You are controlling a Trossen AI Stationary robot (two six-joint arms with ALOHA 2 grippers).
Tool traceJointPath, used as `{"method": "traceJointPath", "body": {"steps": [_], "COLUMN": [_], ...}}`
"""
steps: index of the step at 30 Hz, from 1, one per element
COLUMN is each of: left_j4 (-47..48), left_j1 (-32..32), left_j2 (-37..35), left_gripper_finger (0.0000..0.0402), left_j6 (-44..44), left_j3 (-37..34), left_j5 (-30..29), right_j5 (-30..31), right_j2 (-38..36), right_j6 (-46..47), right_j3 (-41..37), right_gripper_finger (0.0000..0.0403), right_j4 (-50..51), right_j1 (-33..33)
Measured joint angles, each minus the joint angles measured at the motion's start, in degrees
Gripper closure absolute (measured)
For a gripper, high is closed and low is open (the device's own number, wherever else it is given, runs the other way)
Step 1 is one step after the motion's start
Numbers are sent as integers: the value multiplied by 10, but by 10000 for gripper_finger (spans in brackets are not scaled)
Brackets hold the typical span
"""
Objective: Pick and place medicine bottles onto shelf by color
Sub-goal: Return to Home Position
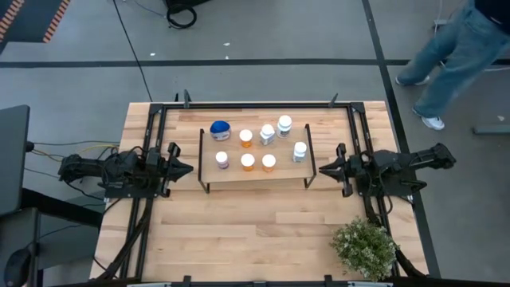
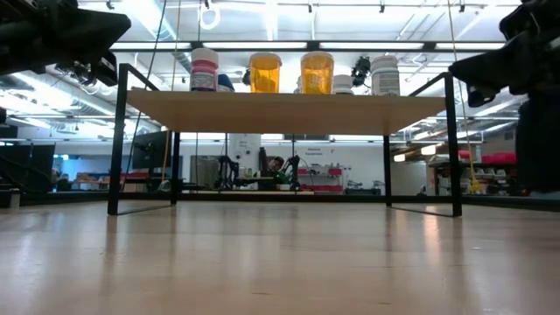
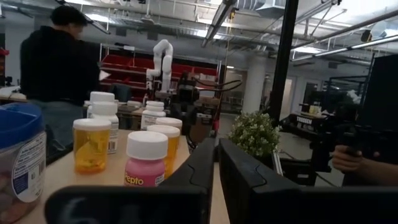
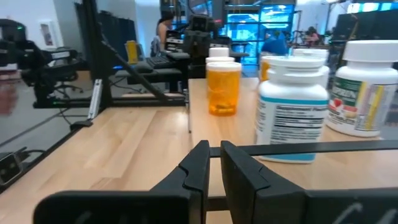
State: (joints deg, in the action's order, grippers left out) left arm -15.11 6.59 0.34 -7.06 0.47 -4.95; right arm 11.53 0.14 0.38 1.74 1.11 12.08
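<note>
The left gripper point(image 1: 188, 168) hangs just off the left end of the shelf point(image 1: 279, 175), level with its front row and not touching the black end frame. Its fingers point(image 3: 202, 168) are drawn together, with only a slit between them and nothing held.

Eight bottles stand on the shelf, all upright. There is one blue bottle point(image 1: 221, 130) at the back left corner, close to the rear edge. One pink bottle point(image 1: 221, 160) stands in front of it. There are three orange bottles point(image 1: 248, 163): one is just right of the blue one, and two stand side by side just right of the pink one. There are three white bottles point(image 1: 284, 124): two are in the back row right of centre, and the third stands alone nearest the right end. A bare strip of board runs along the shelf's front edge, and the space under the shelf is open.

The right gripper point(image 1: 323, 169) hangs just off the shelf's right end, apart from the frame. Its fingers point(image 4: 200, 167) are likewise nearly closed on nothing.

In front of the shelf the table point(image 1: 239, 239) is open wood, with one plant point(image 1: 365, 247) at its front right corner. One person point(image 1: 454, 48) is on the floor well beyond the shelf's back right.
</note>
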Motion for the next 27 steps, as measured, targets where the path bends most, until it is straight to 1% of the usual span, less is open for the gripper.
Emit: {"method": "traceJointPath", "body": {"steps": [6,10,13,18,27], "left_j4": [0,0,0,0,0], "left_j1": [0,0,0,0,0], "left_j2": [0,0,0,0,0], "left_gripper_finger": [378,374,368,367,378], "left_j6": [2,2,2,2,2], "left_j3": [0,0,0,0,0], "left_j5": [0,0,0,0,0], "right_j5": [12,10,10,10,9], "right_j2": [1,9,10,10,10], "right_j6": [-16,4,1,8,11], "right_j3": [5,5,5,5,5], "right_gripper_finger": [357,357,356,356,356], "right_j4": [-2,-3,-17,-79,-254], "right_j1": [-4,-3,-4,-4,-4]}}
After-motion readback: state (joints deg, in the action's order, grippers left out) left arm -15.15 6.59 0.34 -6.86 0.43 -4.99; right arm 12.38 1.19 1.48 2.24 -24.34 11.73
